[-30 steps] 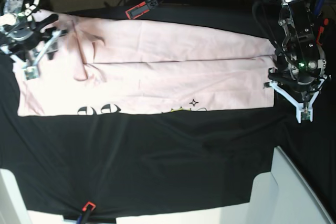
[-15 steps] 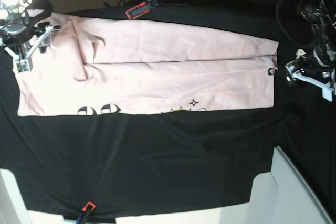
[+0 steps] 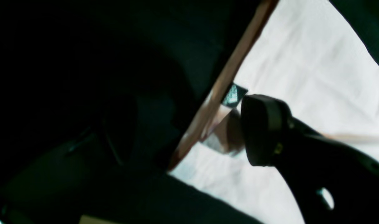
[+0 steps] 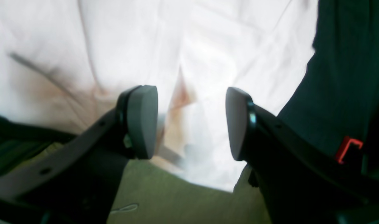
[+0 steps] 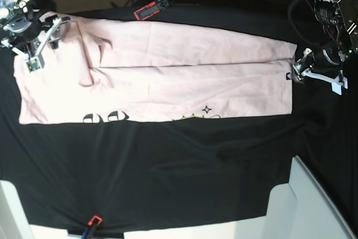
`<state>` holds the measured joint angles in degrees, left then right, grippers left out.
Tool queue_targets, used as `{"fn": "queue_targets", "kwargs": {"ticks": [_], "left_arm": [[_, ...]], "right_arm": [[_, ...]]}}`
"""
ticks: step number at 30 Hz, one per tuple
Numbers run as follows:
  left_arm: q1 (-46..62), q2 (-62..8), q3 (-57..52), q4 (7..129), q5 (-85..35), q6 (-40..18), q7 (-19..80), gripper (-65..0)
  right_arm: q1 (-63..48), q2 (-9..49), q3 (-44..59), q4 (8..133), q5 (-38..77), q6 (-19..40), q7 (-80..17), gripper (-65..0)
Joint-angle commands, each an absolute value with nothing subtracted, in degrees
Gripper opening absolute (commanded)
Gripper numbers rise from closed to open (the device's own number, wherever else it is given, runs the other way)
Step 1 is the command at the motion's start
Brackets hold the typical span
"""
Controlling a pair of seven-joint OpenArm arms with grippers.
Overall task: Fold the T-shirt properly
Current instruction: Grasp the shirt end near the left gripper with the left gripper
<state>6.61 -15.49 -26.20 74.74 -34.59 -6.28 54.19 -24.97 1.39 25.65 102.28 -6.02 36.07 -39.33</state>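
Black cloth (image 5: 184, 172) covered the worktop, and the T-shirt (image 5: 168, 76) lay flat across its upper part as a long pale pink band, folded lengthwise, with fragments of black lettering (image 5: 104, 117) and a small star print (image 5: 206, 109) showing along its near edge. A red-and-black clamp (image 5: 146, 10) sat just beyond the shirt's far edge, and another red clamp (image 5: 93, 220) gripped the cloth at the near edge. The right pincer (image 5: 34, 40) hung over the shirt's end at the base view's left; in its wrist view (image 4: 189, 123) the 2 dark pads (image 4: 142, 121) stood well apart with nothing between them, pink fabric (image 4: 183, 62) beneath and no cloth pinched. The left pincer (image 5: 319, 76) sat at the shirt's other end, just off the edge near a small dark tag (image 5: 288, 75). In its wrist view only 1 pad (image 3: 264, 130) showed clearly, just beside the tag (image 3: 234, 94) and the shirt's hem (image 3: 226, 81); the other side was lost in darkness. In the base view its white fingers (image 5: 316, 75) looked spread and held nothing, though whether the pad touched the fabric could not be told.
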Motion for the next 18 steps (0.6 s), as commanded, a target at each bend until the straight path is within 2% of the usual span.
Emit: {"fn": "queue_targets", "kwargs": {"ticks": [1, 8, 18], "left_arm": [[6.5, -16.5, -26.3, 74.8, -34.9, -6.4, 52.6, -12.9], [5.8, -16.4, -16.7, 74.0, -34.9, -6.5, 49.0, -13.3], [5.0, -14.5, -16.6, 68.0, -34.6, -6.4, 45.5, -13.6]], "right_arm": [[-24.7, 1.8, 26.1, 103.4, -5.8, 36.1, -38.4, -31.9], [-25.1, 1.8, 25.7, 103.5, -5.8, 36.1, -38.4, -31.9], [-25.9, 1.8, 25.9, 103.5, -5.8, 36.2, -38.3, -31.9]]}}
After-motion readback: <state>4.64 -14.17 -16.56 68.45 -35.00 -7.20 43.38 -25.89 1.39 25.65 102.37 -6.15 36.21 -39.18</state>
